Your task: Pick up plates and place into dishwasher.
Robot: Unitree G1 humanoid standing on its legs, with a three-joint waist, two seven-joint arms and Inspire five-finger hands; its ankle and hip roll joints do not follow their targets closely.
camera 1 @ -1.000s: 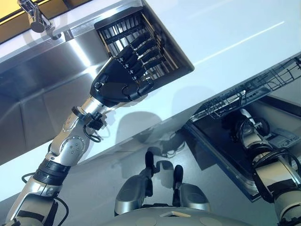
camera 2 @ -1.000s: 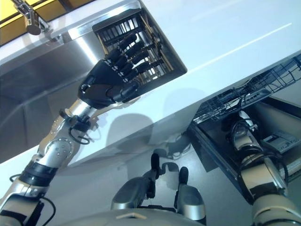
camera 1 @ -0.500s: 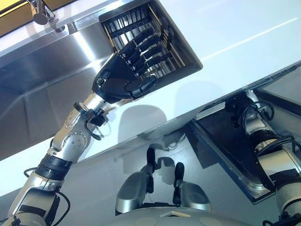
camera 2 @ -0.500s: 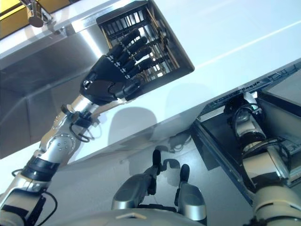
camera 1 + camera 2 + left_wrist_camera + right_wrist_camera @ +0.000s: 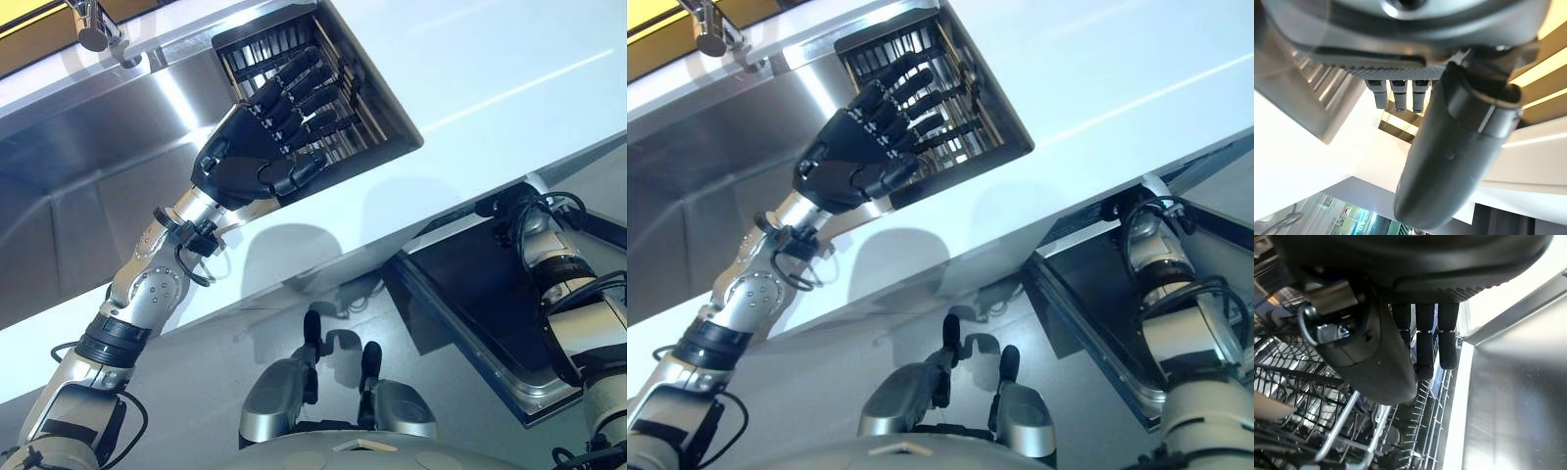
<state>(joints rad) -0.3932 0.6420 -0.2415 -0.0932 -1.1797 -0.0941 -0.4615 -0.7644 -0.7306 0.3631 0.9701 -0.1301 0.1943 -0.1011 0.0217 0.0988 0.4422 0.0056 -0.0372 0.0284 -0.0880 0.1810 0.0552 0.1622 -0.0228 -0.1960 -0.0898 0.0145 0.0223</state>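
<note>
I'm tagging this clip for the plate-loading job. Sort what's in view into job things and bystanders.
Job things:
- left hand, fingers straight, over the drying rack
- right hand, fingers straight, above the dishwasher rack
- open dishwasher door

Just there:
- steel sink
- faucet
- white countertop

No plate can be made out.

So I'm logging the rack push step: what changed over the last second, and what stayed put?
The wire dishwasher rack slid in under the white counter, out of the head views; the right arm followed it, and the right hand hangs over its wires, holding nothing. The left hand stayed open-fingered over the dark drying rack by the sink. The dishwasher door stayed down.
</note>
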